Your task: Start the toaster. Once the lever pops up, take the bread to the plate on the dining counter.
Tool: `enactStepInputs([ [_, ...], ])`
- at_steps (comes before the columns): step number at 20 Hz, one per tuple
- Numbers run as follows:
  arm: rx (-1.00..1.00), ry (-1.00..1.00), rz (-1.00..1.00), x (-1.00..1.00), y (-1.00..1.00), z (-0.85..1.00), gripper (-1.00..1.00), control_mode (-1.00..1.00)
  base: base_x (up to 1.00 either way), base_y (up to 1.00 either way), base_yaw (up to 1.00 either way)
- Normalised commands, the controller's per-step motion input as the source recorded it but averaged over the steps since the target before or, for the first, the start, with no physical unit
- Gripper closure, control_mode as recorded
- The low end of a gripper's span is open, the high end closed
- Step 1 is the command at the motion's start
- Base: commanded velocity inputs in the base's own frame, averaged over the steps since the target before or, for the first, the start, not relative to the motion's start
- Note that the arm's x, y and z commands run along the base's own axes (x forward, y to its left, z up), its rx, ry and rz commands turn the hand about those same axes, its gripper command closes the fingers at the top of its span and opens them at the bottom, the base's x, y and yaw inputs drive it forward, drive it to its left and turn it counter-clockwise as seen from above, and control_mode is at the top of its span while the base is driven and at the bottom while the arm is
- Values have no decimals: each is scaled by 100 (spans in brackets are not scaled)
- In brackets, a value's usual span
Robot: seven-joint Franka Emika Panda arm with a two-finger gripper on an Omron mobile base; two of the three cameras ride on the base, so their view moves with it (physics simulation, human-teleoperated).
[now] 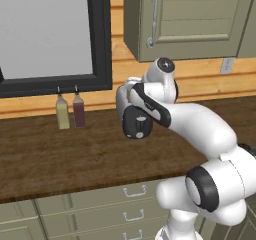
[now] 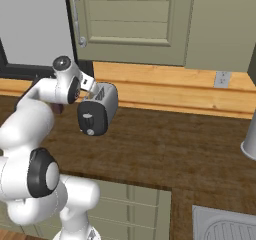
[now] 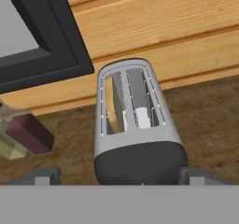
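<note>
The silver two-slot toaster point(image 3: 135, 125) stands on the dark wooden worktop point(image 1: 60, 159) against the plank wall. Its black face point(image 2: 92, 120) carries a white dial point(image 2: 90, 132) with the small lever point(image 2: 87, 115) above it. A tan bread slice point(image 3: 112, 108) stands in the toaster's left slot. My gripper point(image 3: 120, 176) hovers just above the toaster's front end. It is open, with its fingertips point(image 3: 46, 175) wide apart on either side of the black face and nothing between them. In the left base view my arm covers part of the toaster point(image 1: 137, 124). The plate and the dining counter are out of view.
Two slim bottles point(image 1: 70, 111) stand left of the toaster below a black-framed window point(image 1: 102, 39). Grey-green cabinets point(image 2: 135, 19) hang above. A wall outlet point(image 2: 221, 79), a grey vessel point(image 2: 250, 144) and a sink point(image 2: 225, 229) lie to the right.
</note>
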Motion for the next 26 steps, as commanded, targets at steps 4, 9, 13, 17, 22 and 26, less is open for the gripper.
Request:
enactStepInputs([
  [4, 0, 0, 3, 14, 4, -10, -100, -100, 0, 0, 0],
  [9, 0, 0, 3, 19, 6, -10, -100, -100, 0, 0, 0],
  [13, 0, 0, 2, 22, 4, -14, -100, -100, 0, 0, 0],
  [17, -1, 1, 0, 29, 0, -14, -100, -100, 0, 0, 0],
  [22, -2, 1, 0, 29, 0, -11, -100, -100, 0, 0, 0],
  [26, -2, 1, 0, 31, 0, -10, -100, -100, 0, 0, 0],
])
